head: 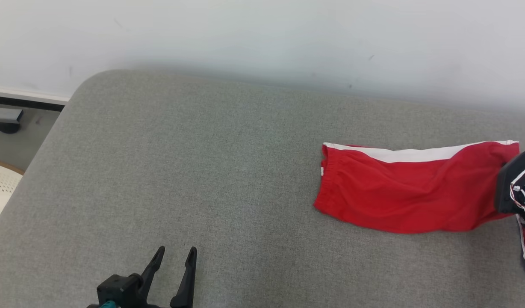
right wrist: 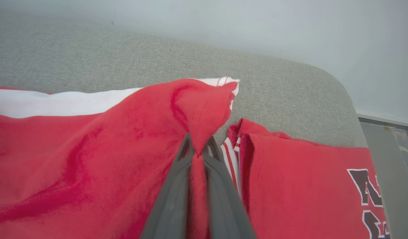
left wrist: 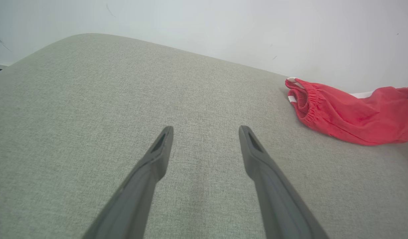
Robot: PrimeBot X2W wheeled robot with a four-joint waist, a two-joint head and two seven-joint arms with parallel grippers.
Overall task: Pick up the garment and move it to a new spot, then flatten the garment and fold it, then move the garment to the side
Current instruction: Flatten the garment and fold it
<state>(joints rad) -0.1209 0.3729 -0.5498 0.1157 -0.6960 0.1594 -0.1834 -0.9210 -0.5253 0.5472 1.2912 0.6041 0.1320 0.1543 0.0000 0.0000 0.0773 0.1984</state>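
A: What takes up most of the scene?

B: A pale wall (head: 262, 34) at the back, and under it the grey cushion (head: 181, 162), a broad woven surface with rounded corners. I place everything else by that cushion.

A: Where is the garment?

B: The red shorts (head: 395, 201) lie on the right part of the cushion, nearer its back edge than its front. They are spread mostly flat with a few soft creases.

A: Anything beside them?

B: A second red garment (right wrist: 307, 199) with dark lettering and red-and-white striped trim sits at the cushion's right end, just beside the shorts. I cannot tell whether the two touch.

A: And the arms?

B: The right gripper (right wrist: 199, 146) is at the cushion's right end. Its jaws are pressed together on a fold of the shorts' red cloth, and the cloth rises to a small peak above the fingertips. The left gripper (head: 175, 256) is over the cushion's front part, left of the middle and well apart from the shorts. Its jaws stand wide apart with only bare grey weave between them.

A: Smaller details?

B: A white band (head: 416, 154) runs along the edge of the shorts that faces the cushion's back. The gathered elastic waistband (head: 326, 184) is the end that points to the cushion's middle
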